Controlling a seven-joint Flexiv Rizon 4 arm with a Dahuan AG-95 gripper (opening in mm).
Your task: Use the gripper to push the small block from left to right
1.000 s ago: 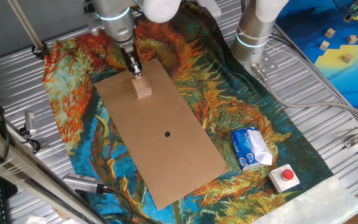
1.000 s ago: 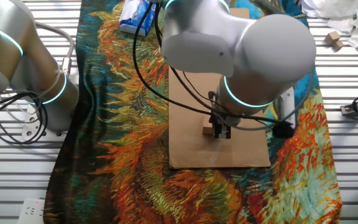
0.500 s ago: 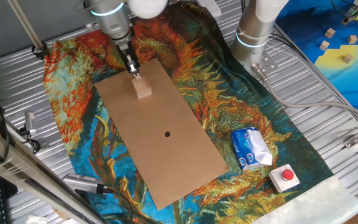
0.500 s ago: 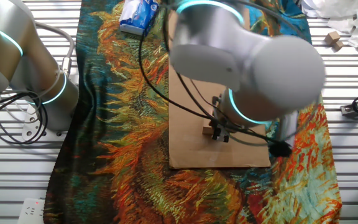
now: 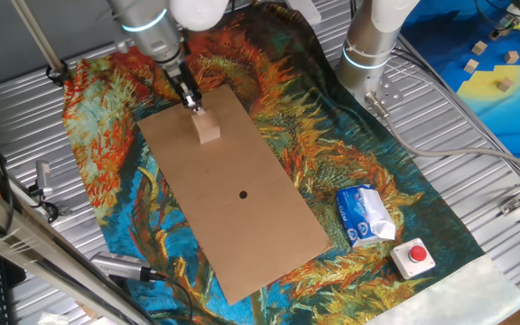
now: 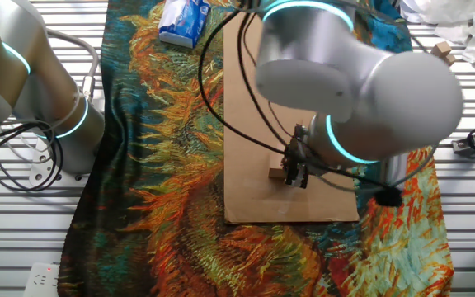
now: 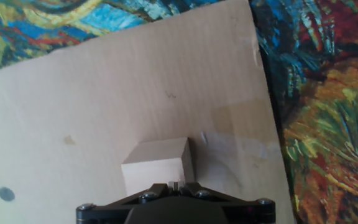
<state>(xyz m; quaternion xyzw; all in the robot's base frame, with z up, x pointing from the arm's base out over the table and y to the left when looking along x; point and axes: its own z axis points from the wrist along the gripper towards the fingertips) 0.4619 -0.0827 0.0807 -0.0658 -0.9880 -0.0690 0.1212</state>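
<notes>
The small block (image 5: 208, 129) is a light-tan wooden cube standing on a brown cardboard sheet (image 5: 242, 194) near its far end. My gripper (image 5: 191, 103) is a narrow black tip, tilted, with its fingers together, set just behind the block and touching or nearly touching it. In the other fixed view the block (image 6: 275, 173) peeks out left of the gripper (image 6: 296, 175). In the hand view the block (image 7: 157, 167) sits directly ahead of the shut gripper (image 7: 174, 185).
A second grey-white arm column (image 5: 375, 41) stands at the back right. A blue-white packet (image 5: 363, 216) and a red button (image 5: 415, 256) lie at the front right. A blue-yellow mat (image 5: 495, 63) with tiny blocks lies far right. A patterned cloth (image 5: 106, 135) covers the table.
The arm body has swung to the left in one fixed view and to the right in the other. The gripper tip stays by the block. The block has barely moved.
</notes>
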